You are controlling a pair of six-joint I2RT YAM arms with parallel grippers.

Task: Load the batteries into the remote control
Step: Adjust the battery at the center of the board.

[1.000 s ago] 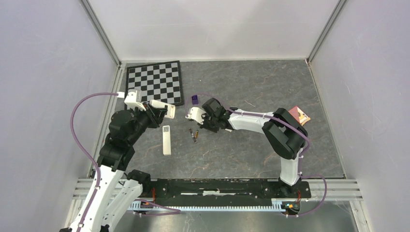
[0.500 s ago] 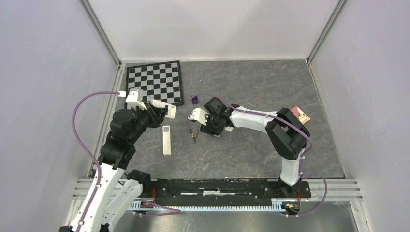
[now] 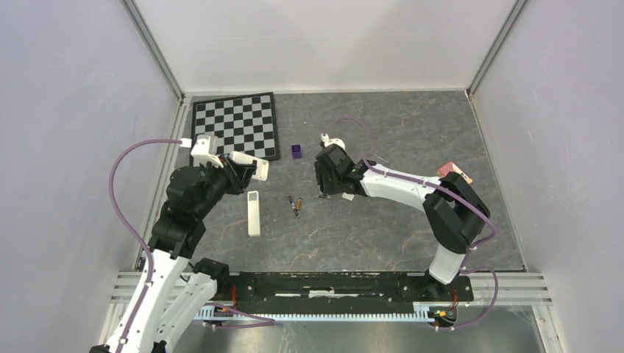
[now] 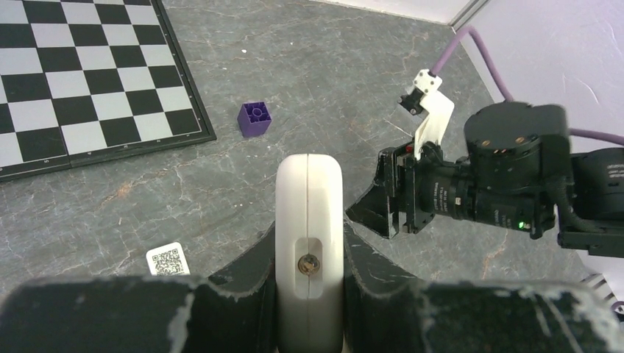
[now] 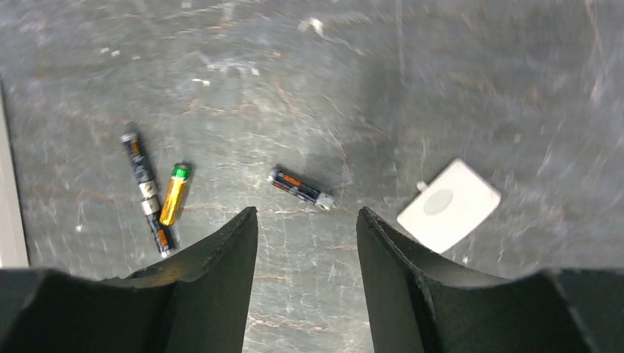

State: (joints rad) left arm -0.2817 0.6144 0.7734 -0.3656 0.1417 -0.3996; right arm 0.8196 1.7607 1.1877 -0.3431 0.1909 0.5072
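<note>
Right now your right hand [image 5: 306,212] is spread wide and empty, its fingers pointing down at the tabletop [image 3: 383,228]. One dark battery [image 5: 300,187] lies just past the gap between them, which reads as lining up a pinch. That battery lies almost along the line the fingers close on, so I judge you would catch it end to end unless the wrist turns first. The other batteries [image 5: 174,193], a gold one beside dark ones laid end to end, sit a little to the left, bunched together. The lone one looks the easier pick because nothing crowds it. A white bar lies flat further left, running near to far with its labelled end far, apart from both hands. Your left hand [image 3: 244,168] is clamped on a white rounded piece [image 4: 309,220], raised just far of the bar's labelled end and turned toward the right arm, as if presenting it. I cannot tell what that piece is. A small white plate [image 5: 449,204] lies right of the lone battery and may be a cover. You seem to be at the first pickup, so mind the round body rolling as the fingers close.
</note>
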